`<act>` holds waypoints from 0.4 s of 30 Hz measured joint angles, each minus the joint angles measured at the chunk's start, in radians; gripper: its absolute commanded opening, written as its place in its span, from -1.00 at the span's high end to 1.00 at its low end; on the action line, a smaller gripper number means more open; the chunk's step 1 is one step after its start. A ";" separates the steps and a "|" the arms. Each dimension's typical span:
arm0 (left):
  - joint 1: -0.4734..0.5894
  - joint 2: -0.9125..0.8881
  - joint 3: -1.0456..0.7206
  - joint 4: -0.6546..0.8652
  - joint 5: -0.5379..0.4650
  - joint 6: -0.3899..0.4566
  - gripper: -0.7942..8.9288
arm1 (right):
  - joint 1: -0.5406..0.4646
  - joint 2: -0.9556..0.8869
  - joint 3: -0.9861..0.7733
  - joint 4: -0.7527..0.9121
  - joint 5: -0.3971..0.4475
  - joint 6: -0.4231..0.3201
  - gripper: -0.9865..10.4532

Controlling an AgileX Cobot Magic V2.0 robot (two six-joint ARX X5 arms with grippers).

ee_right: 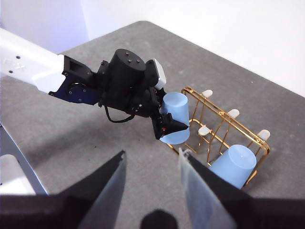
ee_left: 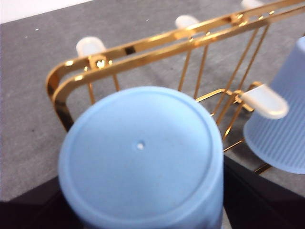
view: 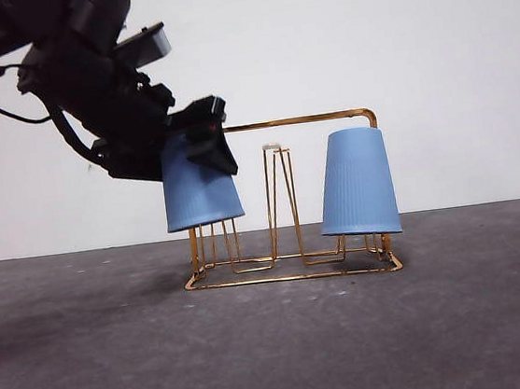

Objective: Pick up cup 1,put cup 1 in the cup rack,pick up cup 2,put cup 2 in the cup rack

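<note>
Cup rack stands on tabletop; one upturned cup sits on a peg at its right end in front view; second upturned cup held by left gripper above left-end pegs; middle peg between them.

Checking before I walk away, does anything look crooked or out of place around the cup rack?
Only the cup held by the left tool: upside down, slightly tilted at one end of the cup rack. The other cup sits inverted there, nothing spilled.
</note>
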 measured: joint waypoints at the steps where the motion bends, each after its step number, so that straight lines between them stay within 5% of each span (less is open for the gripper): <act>1: -0.001 0.006 0.000 0.003 0.000 0.000 0.85 | 0.000 0.000 0.000 -0.004 0.001 0.000 0.50; 12: -0.039 0.053 0.001 0.000 -0.080 0.028 0.85 | 0.000 0.000 0.000 -0.008 0.003 0.000 0.50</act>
